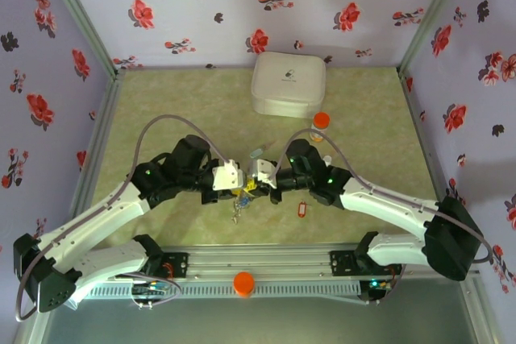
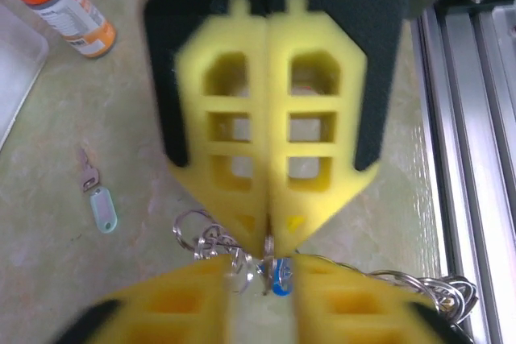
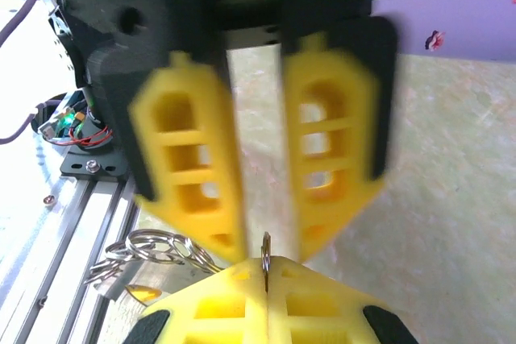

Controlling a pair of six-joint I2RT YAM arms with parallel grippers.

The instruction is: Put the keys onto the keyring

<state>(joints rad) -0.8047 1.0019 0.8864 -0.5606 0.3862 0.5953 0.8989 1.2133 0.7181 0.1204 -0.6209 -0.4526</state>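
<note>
Red tag overhead; mint tag, left wrist

Yellow end effector fingers, red key tag, orange bottle cap, white box, lilac walls with red flowers.

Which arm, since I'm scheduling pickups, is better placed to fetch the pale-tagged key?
Left, probably: the left gripper stands open and empty, while the right gripper is shut on a thin metal ring.

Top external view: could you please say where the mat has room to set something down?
Free: back-left mat between the left wall and white box; the right side beyond the orange-capped bottle. Crowded: the centre, where the left pincer meets the right pincer, shut on the keyring, with the red key nearby.
</note>
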